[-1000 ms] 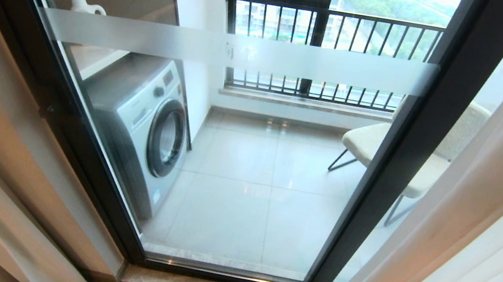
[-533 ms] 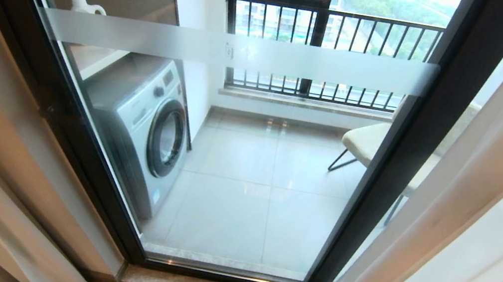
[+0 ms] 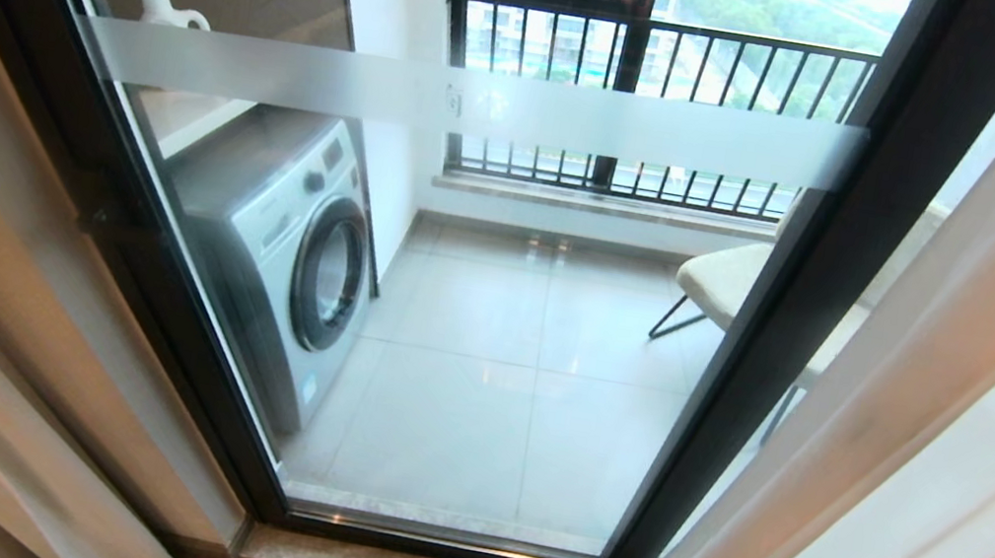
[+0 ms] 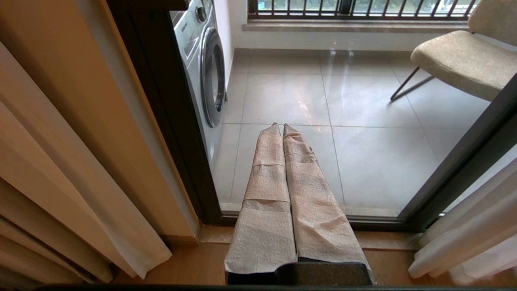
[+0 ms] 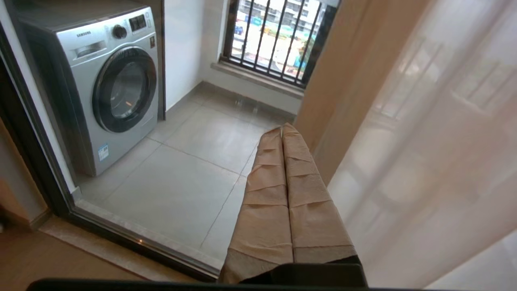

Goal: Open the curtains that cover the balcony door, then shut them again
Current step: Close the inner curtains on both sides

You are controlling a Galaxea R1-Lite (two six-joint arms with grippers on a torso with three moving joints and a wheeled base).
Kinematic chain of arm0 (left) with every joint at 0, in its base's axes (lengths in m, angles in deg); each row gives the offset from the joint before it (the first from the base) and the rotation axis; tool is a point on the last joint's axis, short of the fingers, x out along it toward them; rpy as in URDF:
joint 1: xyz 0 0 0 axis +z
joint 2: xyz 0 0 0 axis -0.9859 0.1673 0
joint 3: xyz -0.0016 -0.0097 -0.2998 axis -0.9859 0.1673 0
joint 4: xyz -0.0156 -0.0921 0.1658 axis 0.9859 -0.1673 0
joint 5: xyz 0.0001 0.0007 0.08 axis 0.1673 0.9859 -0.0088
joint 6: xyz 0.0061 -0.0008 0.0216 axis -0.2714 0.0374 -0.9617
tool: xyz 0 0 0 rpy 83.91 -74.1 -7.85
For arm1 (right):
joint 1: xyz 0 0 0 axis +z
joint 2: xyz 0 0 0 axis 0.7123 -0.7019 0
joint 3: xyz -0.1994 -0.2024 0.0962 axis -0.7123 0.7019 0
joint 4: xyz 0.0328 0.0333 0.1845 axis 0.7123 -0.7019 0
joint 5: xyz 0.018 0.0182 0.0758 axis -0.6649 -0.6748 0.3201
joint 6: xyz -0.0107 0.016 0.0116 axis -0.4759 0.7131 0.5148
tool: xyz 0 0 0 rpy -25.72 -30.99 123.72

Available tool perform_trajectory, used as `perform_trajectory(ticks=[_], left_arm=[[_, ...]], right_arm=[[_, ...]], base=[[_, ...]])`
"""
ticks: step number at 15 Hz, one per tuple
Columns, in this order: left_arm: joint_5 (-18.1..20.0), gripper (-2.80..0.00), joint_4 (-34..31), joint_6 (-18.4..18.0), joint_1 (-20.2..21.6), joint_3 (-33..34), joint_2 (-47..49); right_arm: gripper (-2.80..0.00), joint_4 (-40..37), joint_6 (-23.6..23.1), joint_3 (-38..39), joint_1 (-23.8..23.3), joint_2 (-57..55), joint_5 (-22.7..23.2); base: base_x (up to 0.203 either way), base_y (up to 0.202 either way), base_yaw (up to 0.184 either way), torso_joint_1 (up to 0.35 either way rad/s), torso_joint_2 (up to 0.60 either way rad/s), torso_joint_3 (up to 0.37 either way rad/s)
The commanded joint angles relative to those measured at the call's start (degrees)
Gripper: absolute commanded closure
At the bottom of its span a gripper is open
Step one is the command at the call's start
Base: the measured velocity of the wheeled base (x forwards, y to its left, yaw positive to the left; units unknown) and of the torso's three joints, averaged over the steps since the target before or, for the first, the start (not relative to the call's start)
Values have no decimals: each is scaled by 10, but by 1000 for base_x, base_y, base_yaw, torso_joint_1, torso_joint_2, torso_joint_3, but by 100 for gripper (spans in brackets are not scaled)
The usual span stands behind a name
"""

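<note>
Washing machine (image 3: 280, 265) and chair (image 3: 727, 280) behind balcony door (image 3: 814, 299), curtains (image 3: 932, 438) aside

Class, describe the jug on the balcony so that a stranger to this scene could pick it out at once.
Look through the balcony door to the washing machine on the left. Above and behind it, a white jug stands just above the door's frosted band. It is the only small handled container out there.

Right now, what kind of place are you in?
Probably a flat, at a glass door to a laundry balcony. Outside are a washing machine, a chair and a barred window overlooking buildings. Curtains hang at the sides.
</note>
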Motion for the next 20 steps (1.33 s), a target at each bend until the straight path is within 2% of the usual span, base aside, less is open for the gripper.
perform_trajectory(ticks=[1,6,8,11,12,15,18,20], left_arm=[[0,0,0,0,0,0,0],[0,0,0,0,0,0,0],[0,0,1,0,0,0,0],[0,0,0,0,0,0,0],[0,0,0,0,0,0,0],[0,0,1,0,0,0,0],[0,0,0,0,0,0,0],[0,0,0,0,0,0,0]], right_arm=[[0,2,23,31,-47,9,15],[0,-60,75,42,-221,34,84],[0,-114,81,42,-260,73,87],[0,-193,81,42,-274,133,78],[0,-202,85,42,-275,132,58],[0,-242,134,42,-274,132,10],[0,-244,153,42,-243,132,2],[0,-242,153,42,-202,134,0]], base=[[0,0,0,0,0,0],[0,0,0,0,0,0],[0,0,0,0,0,0],[0,0,0,0,0,0],[0,0,0,0,0,0],[0,0,0,0,0,0],[0,0,0,0,0,0],[0,0,0,0,0,0]])
